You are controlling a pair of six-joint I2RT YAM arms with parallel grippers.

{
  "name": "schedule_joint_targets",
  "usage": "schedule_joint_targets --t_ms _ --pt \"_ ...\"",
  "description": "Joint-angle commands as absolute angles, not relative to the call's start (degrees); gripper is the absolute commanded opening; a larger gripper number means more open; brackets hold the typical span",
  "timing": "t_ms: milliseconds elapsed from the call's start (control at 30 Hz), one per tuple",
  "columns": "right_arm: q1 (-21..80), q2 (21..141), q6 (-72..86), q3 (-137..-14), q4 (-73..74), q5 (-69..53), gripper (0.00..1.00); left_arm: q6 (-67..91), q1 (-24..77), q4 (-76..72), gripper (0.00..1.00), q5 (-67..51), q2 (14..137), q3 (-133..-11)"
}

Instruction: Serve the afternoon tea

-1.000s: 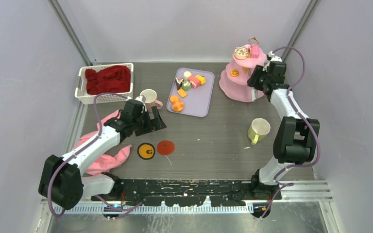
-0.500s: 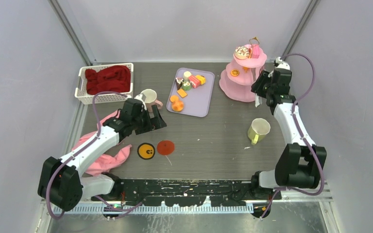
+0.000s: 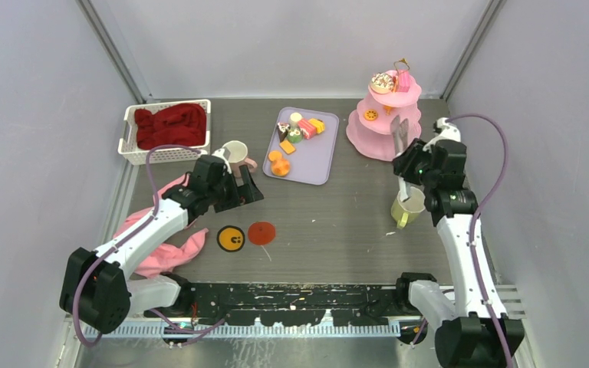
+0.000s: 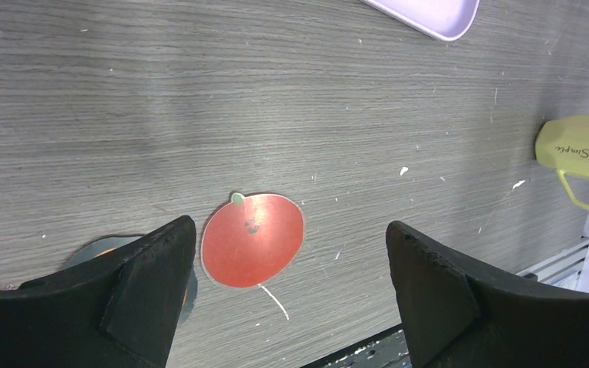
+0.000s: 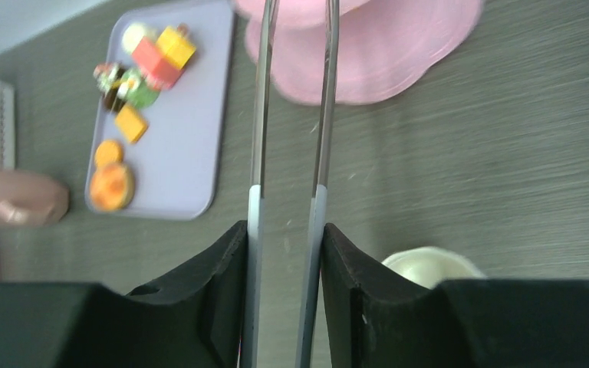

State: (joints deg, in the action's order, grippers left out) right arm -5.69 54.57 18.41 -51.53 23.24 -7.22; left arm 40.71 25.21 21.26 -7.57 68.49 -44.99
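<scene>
Several toy cakes and fruit pieces [image 3: 297,132] lie on a lavender tray [image 3: 318,165], also visible as toy pieces [image 5: 142,69] in the right wrist view. A donut [image 3: 382,82] and a cookie [image 3: 370,115] sit on the pink tiered stand [image 3: 380,142]. My right gripper [image 3: 408,162] hovers just in front of the stand, shut on long metal tweezers [image 5: 261,115] that point at its base [image 5: 368,54]; their tips are in view. A yellow-green mug [image 3: 408,205] stands below it. My left gripper [image 3: 239,188] hangs open beside a pink-handled mug [image 3: 235,152].
A red coaster [image 4: 253,239] and an orange-and-black coaster [image 3: 231,239] lie near the left gripper [image 4: 290,234]. A pink cloth [image 3: 165,249] sprawls at the left. A white basket [image 3: 132,123] with a red cloth stands at the back left.
The right arm has drawn back from the stand's tiers toward the near side, now above the yellow-green mug, and squeezed the tweezers narrower. The left arm has stayed put.
</scene>
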Motion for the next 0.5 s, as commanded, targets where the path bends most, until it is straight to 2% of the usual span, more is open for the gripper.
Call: schedule_joint_targets --t_ms 0,100,200,367,467 --pt "3.83 52.68 17.76 -51.17 28.01 -8.16 0.39 42.33 24.7 19.18 0.93 -6.31 66.63 -48.32" --pt "13.44 52.53 18.43 -51.99 29.29 -4.63 0.41 42.57 24.46 20.56 0.93 -3.78 65.78 -49.09" --pt "20.26 54.82 20.8 -52.14 24.76 -6.93 0.42 43.5 24.19 21.02 0.93 -1.86 64.77 -48.87" --pt "34.0 66.29 17.89 -57.52 20.28 3.13 0.41 43.88 23.37 22.55 0.93 -0.29 63.03 -48.72" --pt "36.82 76.57 14.36 -63.18 21.6 7.43 0.42 43.33 23.05 24.0 0.93 -0.35 62.3 -48.77"
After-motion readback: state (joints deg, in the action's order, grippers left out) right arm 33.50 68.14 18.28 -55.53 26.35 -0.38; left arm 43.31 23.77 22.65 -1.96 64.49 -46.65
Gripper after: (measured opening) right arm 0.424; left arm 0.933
